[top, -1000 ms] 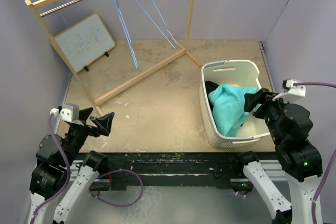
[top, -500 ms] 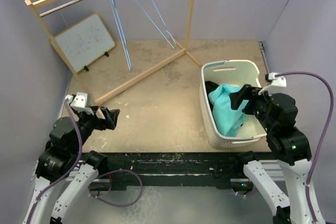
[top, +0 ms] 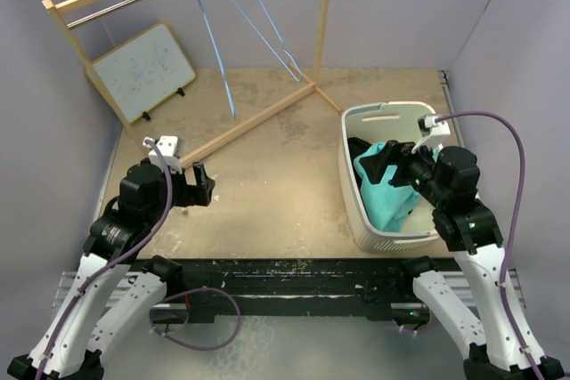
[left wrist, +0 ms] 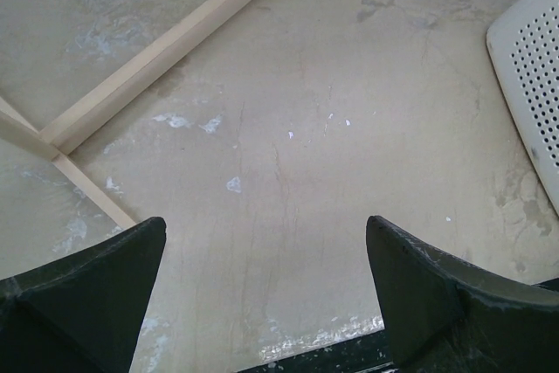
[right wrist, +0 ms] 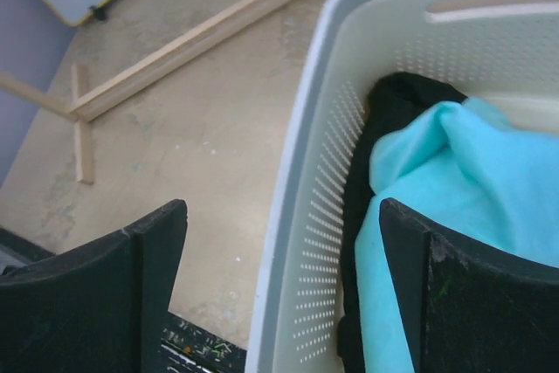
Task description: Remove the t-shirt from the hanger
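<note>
Left hand [left wrist: 266, 226] wide open, empty; right hand [right wrist: 281, 209] same, above basket [right wrist: 319, 181].

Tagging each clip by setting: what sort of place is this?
Probably a lab test cell staged for laundry: plain walls box in a scuffed tabletop holding a wooden clothes rack, a white basket of garments and a whiteboard.

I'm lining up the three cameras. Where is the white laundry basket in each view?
Top external: white laundry basket at right centre.
Left wrist: only its perforated wall, at the right edge.
Right wrist: its rim and wall fill the right half.
Shared landmark: the rack's wooden base rail.
</note>
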Robot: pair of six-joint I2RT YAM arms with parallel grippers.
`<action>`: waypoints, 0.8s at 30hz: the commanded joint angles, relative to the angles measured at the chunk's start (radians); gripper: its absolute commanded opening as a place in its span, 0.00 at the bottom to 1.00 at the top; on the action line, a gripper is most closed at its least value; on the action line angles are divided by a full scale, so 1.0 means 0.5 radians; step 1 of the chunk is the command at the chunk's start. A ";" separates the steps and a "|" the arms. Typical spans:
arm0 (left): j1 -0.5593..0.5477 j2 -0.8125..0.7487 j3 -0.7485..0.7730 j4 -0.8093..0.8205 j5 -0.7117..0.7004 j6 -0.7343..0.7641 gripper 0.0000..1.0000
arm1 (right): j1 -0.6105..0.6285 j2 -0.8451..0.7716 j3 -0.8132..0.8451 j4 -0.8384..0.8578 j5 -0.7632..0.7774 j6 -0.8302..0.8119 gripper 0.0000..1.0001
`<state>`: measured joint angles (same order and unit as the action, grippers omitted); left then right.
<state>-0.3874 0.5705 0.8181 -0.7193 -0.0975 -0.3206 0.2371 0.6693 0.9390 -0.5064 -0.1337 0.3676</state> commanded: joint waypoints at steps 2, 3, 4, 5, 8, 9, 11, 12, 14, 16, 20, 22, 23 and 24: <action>-0.006 -0.003 0.018 0.163 0.103 -0.005 0.99 | 0.012 -0.085 -0.169 0.838 -0.820 0.122 0.84; -0.007 -0.015 0.013 0.182 0.136 0.003 0.99 | 0.012 -0.065 -0.199 0.970 -0.931 0.191 0.81; -0.006 -0.029 0.007 0.200 0.164 0.010 0.99 | 0.013 -0.036 -0.197 0.972 -0.933 0.229 0.79; -0.008 -0.043 0.001 0.217 0.183 0.012 0.99 | 0.013 -0.001 -0.146 0.819 -0.800 0.134 0.78; -0.008 -0.077 -0.003 0.251 0.209 0.014 0.99 | 0.019 0.117 0.063 0.452 -0.049 0.020 0.82; -0.009 -0.081 -0.002 0.257 0.214 0.013 0.99 | 0.019 0.151 0.091 0.377 0.083 0.036 0.87; -0.010 -0.087 0.001 0.267 0.224 0.014 0.99 | 0.020 0.202 0.142 0.298 0.248 0.039 0.95; -0.011 -0.087 0.005 0.270 0.228 0.016 0.99 | 0.020 0.212 0.152 0.295 0.268 0.046 0.97; -0.009 -0.083 0.007 0.285 0.238 0.017 0.99 | 0.021 0.210 0.157 0.316 0.244 0.048 0.99; -0.009 -0.082 0.008 0.294 0.248 0.018 0.99 | 0.020 0.184 0.157 0.318 0.296 0.050 0.99; -0.011 -0.092 0.009 0.308 0.258 0.020 0.99 | 0.020 0.072 0.160 0.312 0.360 0.071 1.00; -0.012 -0.097 0.009 0.314 0.261 0.021 0.99 | 0.021 0.033 0.176 0.302 0.314 0.012 1.00; -0.012 -0.100 0.008 0.317 0.262 0.023 0.99 | 0.020 0.022 0.183 0.299 0.322 0.005 1.00; -0.013 -0.105 0.007 0.320 0.263 0.022 0.99 | 0.020 0.026 0.211 0.264 0.358 0.007 1.00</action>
<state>-0.3885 0.5301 0.8177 -0.6193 0.0189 -0.3214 0.2466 0.7094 0.9779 -0.3702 -0.0059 0.3973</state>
